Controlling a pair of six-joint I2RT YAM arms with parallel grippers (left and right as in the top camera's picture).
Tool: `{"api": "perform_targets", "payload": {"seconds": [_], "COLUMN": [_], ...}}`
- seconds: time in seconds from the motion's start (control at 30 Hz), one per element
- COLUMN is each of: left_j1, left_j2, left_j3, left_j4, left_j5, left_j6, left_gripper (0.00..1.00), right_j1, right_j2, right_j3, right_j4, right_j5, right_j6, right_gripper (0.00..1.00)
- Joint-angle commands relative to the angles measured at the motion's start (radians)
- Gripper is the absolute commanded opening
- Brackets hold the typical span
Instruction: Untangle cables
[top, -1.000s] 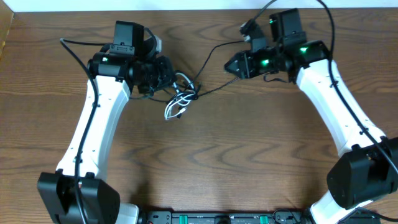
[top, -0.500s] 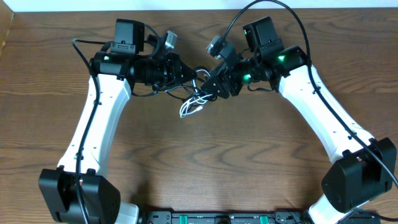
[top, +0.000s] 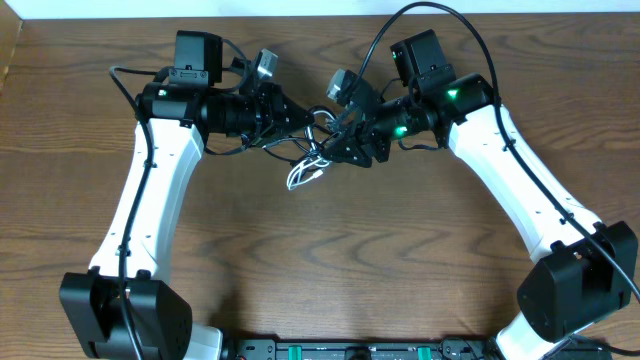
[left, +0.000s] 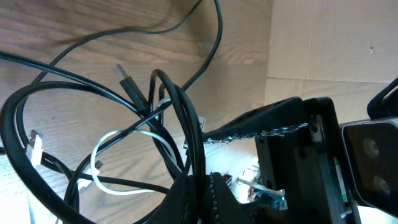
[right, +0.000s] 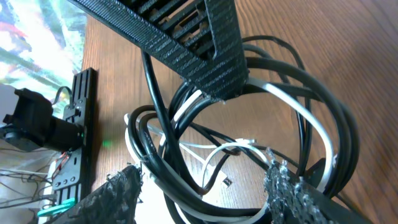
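Noting the tangle (top: 312, 150): black cable (left: 180, 118) and white cable (left: 118, 134) are looping through each other between the two arms, held up over the middle of the table. A white loop is hanging out toward the near edge.

Left gripper (top: 303, 120) is pinching shut on a bunch of black cable strands. Right gripper (right: 202, 183) is standing with jaws apart, several black strands and a white one lying between them, nothing clamped.

Step in hand, as I am judging it: right arm is picking a strand to draw away from the left arm's anchor.
- Closing on the whole bundle is risking a tighter knot, so the pick should be one strand, preferably the white.
- Pulling should be slow and away from the left grip, with a stop if the loops are cinching.
- Feeding a free end back through a loop is likely working better than tugging mid-length.

Views:
- Overhead is giving the layout and how close the two grippers are sitting, but the crossings are merging into one dark clump.
- Left wrist is showing the free ends: black plug (left: 124, 78) and white plug (left: 34, 146), both loose.
- Right wrist is showing which strands are lying inside the open jaws, with the left gripper reaching in from the top.
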Motion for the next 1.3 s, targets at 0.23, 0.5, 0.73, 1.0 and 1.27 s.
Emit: {"api": "perform_targets", "payload": {"seconds": [0.23,0.5,0.73,1.0,1.27], "left_j1": [0.003,-0.008,-0.019,-0.019,-0.019], "left_j2": [0.002,0.002,0.002,0.002,0.002], "left_j3": [-0.002,-0.002,-0.002,-0.002,-0.002], "left_j4": [-0.018,-0.031,-0.074,-0.097,-0.107], "left_j5": [0.095,0.094,-0.074,-0.201,-0.206], "left_j6": [-0.008,0.022,0.063,0.071,0.076], "left_gripper": [0.07,0.07,0.08,0.08,0.07], "right_j1": [0.034,0.027,-0.054,-0.199,-0.289], "right_j2": [0.005,0.013,0.01,0.01,0.01], "right_j3": [0.009,0.01,0.011,0.011,0.01], "right_j4": [0.0,0.004,0.043,0.051,0.047], "right_j5": [-0.032,-0.032,-0.034,-0.091,0.164], "right_j6": [-0.033,-0.032,0.121,0.257,0.512], "right_gripper": [0.45,0.15,0.01,0.01,0.01]}}
